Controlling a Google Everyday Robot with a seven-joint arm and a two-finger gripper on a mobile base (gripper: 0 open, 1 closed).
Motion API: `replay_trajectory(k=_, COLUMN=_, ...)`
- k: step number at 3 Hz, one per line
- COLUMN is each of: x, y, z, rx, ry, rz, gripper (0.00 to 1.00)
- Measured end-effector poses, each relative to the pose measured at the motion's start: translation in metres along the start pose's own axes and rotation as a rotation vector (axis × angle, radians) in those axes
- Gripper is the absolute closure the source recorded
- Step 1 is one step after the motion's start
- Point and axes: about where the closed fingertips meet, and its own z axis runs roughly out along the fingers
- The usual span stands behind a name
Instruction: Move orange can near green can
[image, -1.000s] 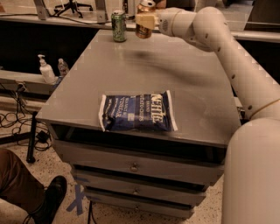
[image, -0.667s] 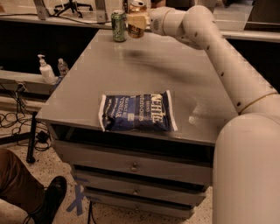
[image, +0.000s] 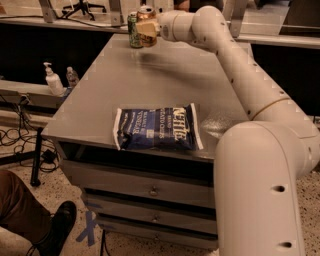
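The green can stands upright at the back edge of the grey table. My gripper is right beside it on its right, shut on the orange can, which it holds upright just above the table. The orange can's silver top shows above the fingers; most of its body is hidden by them. The two cans are almost touching.
A blue Kettle chip bag lies flat near the table's front edge. A white pump bottle and a small clear bottle stand on a lower ledge at the left. A person's leg and shoe are at bottom left.
My arm has swung left across the back of the table, carrying the orange can from well right of the green can to right next to it.
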Motion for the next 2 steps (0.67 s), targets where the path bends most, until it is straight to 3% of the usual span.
replay_trajectory(k=2, x=0.023, y=-0.010, z=0.026, rx=-0.012, ry=0.049, rz=0.031, gripper=1.00)
